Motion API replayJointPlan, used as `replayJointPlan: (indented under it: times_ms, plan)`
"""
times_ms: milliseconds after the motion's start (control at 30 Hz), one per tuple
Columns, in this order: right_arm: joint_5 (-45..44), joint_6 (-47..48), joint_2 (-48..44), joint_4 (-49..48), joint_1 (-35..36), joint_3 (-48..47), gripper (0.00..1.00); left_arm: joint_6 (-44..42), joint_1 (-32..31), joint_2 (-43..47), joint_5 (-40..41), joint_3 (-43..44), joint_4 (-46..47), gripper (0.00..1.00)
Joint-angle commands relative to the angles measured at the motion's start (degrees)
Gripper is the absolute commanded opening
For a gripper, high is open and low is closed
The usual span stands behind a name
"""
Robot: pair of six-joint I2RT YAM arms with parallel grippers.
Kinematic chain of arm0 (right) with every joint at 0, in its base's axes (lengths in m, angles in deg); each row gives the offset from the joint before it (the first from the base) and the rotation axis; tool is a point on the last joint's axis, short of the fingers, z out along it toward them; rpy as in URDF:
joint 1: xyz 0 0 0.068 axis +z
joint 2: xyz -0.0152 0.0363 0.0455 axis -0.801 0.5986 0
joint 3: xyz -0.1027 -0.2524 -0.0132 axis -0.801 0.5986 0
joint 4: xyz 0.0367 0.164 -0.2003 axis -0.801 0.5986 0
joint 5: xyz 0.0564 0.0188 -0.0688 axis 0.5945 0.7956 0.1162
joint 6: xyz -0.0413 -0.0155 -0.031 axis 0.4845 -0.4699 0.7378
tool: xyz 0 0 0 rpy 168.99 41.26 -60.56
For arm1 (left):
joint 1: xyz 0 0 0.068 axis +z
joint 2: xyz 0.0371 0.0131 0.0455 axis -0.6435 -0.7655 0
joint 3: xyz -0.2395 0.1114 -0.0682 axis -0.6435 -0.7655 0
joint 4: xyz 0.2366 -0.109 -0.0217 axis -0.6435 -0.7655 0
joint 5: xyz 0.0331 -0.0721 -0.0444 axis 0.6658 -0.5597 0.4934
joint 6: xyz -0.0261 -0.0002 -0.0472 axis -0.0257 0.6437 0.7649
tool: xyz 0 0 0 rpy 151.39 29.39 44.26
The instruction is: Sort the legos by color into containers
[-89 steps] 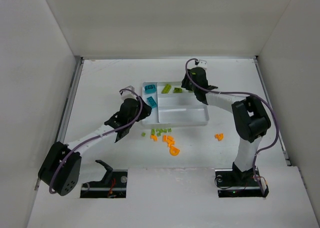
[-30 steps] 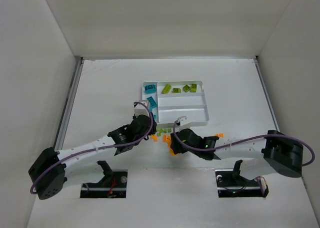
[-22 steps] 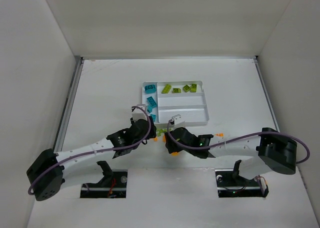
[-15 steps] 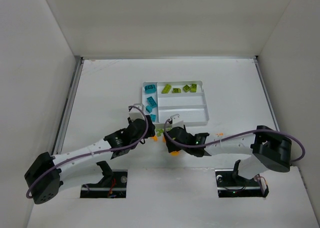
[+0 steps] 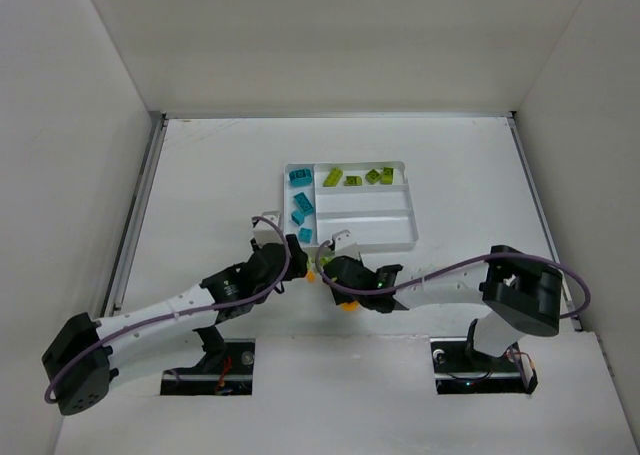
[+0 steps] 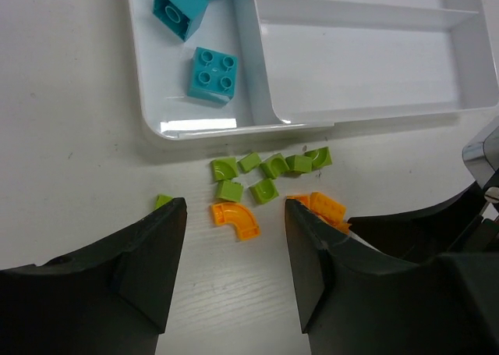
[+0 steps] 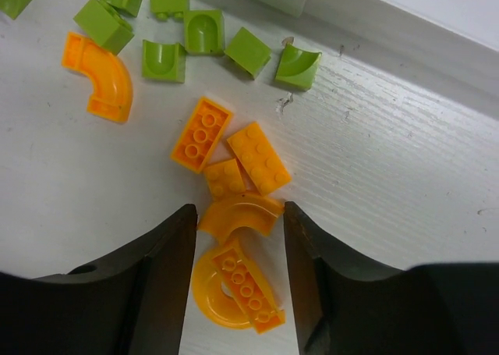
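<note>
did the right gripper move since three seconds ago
Yes: the right gripper came from over the tray's far end to its near side.

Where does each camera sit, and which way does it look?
Top external: above, behind; looks down on tray, left arm, right arm.
Left wrist: on left arm, looks down past left end effector at tray corner.
Right wrist: on right arm, looks down past right end effector at orange bricks.
Shared: both wrists see the lime bricks.
</note>
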Motion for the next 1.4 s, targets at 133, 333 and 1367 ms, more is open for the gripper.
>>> replayJointPlan:
  times_ms: [133, 333, 1367]
  plan:
    - [-2.92, 0.13, -0.68, 1.33, 0.35, -1.32, 0.45, 0.13, -2.4, -0.02, 0.85, -0.76, -0.98, 0.55]
    - [-2.31, -0.04, -10.6, 1.33, 0.35, 1.04, 0.44, 0.13, -4.07, -2.04, 1.29, -0.41, -0.8, 0.56]
    - [10.0, 9.54, 11.17, -13.18, -29.97, -21.79, 0.44, -0.48, -8.38, -18.03, 5.25, 3.02, 2.8, 0.52]
